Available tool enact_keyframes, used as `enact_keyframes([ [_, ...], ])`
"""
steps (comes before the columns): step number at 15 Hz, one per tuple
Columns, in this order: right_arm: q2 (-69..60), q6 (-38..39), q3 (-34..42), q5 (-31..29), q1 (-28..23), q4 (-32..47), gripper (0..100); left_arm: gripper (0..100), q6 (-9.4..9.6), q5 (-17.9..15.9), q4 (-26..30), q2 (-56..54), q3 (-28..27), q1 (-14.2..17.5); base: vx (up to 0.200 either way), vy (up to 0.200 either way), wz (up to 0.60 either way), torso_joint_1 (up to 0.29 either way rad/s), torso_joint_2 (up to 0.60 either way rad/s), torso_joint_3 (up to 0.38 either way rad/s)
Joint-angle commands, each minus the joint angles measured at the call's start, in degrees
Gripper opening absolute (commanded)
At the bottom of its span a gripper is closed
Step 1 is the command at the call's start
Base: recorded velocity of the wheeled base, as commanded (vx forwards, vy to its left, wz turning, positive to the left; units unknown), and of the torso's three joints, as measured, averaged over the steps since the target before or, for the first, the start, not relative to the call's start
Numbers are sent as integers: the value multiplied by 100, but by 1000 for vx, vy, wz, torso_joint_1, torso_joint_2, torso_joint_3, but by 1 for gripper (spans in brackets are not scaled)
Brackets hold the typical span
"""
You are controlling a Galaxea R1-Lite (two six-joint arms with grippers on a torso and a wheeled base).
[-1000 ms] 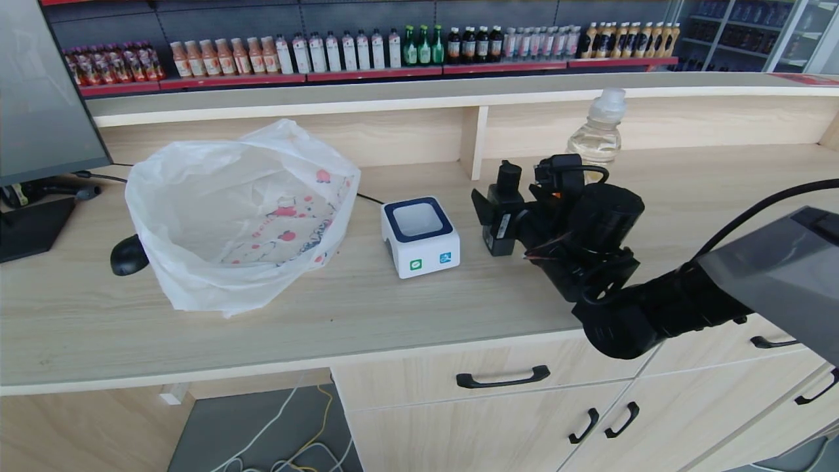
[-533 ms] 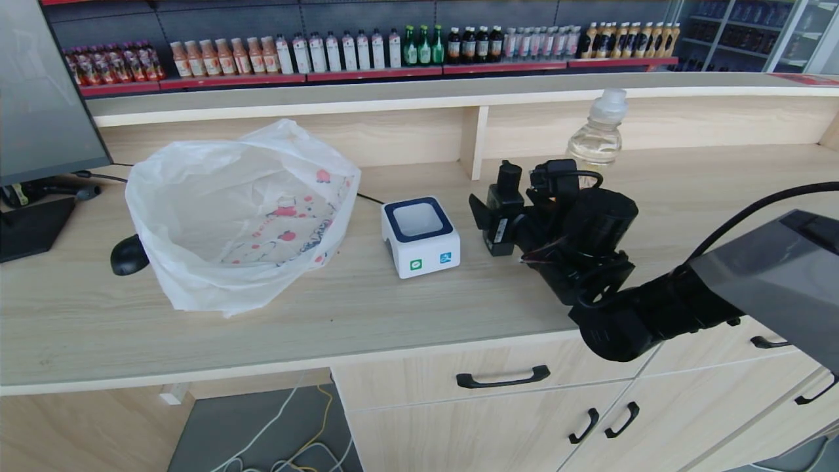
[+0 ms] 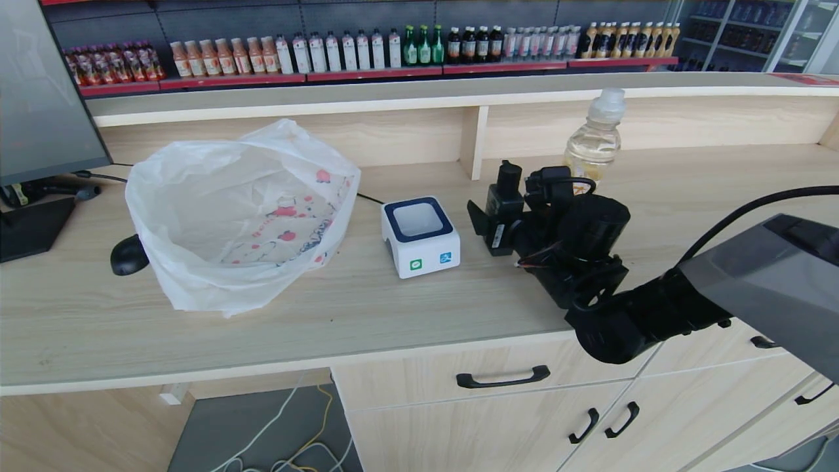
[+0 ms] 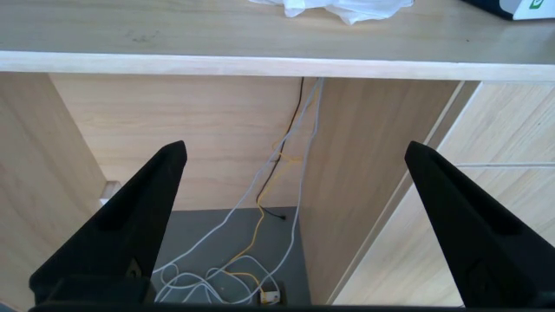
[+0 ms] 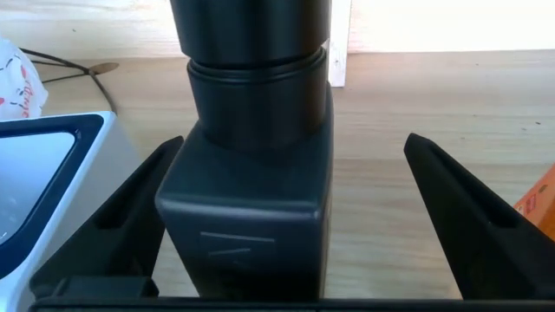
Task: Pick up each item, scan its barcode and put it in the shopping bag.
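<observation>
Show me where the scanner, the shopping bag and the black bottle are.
scanner point(image 3: 419, 221): head view, on its top window.
shopping bag point(image 3: 210, 282): head view, on its lower front wall.
black bottle point(image 3: 503, 216): head view, on its body.

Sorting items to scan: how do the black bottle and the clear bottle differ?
The black bottle is opaque and square-shouldered; the clear bottle is see-through, rounded, with pale liquid. The black bottle's cap is black, the clear bottle's white. The black bottle stands inside the open right pincer; the clear bottle stands outside it. Both stand upright.
</observation>
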Motion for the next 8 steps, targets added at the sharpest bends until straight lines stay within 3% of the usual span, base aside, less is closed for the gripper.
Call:
enact_keyframes([
  [1,9,1,0,-12,-2,-4,100,100,-4,0,0,0,0,0,0,0,0,0,0,0],
  [5,17,1,0,-12,-2,-13,100,100,-4,0,0,0,0,0,0,0,0,0,0,0],
  [6,9,10,9,-21,16,-22,0,100,-4,0,0,0,0,0,0,0,0,0,0,0],
  [8,9,10,0,-30,24,-31,0,100,-4,0,0,0,0,0,0,0,0,0,0,0],
])
